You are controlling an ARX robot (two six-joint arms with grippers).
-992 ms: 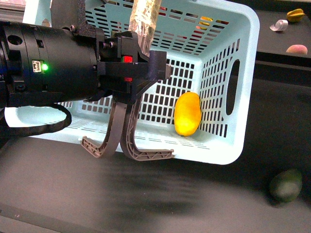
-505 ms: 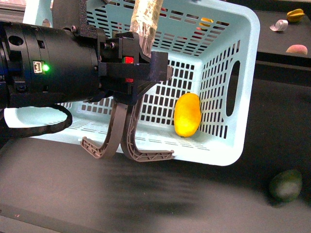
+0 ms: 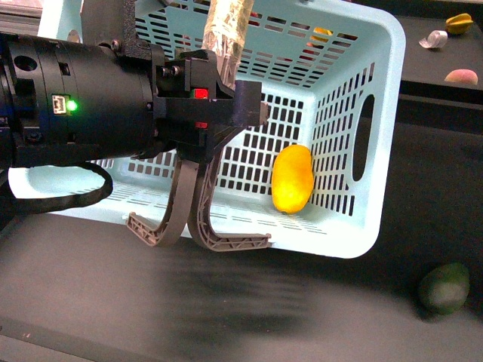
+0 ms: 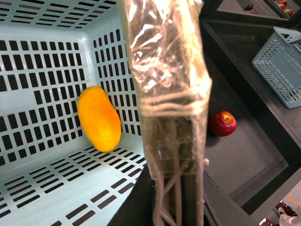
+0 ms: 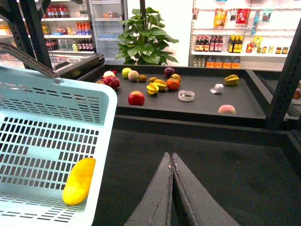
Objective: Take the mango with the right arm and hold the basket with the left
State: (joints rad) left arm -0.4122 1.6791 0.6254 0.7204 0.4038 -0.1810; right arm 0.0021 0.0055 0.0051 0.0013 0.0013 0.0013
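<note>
Mango (image 3: 292, 179) lies inside the basket (image 3: 324, 240), resting against a slotted side wall. Right tool (image 5: 171, 156) is pressed together and empty, above the dark bench (image 5: 225, 165) outside the basket. Left tool (image 3: 198, 226) hangs at the basket's front; whether it grips anything cannot be told. Probably best: spread the right tool first, enter over the rim, and straddle the mango's narrow width while left steadies the basket.
</note>
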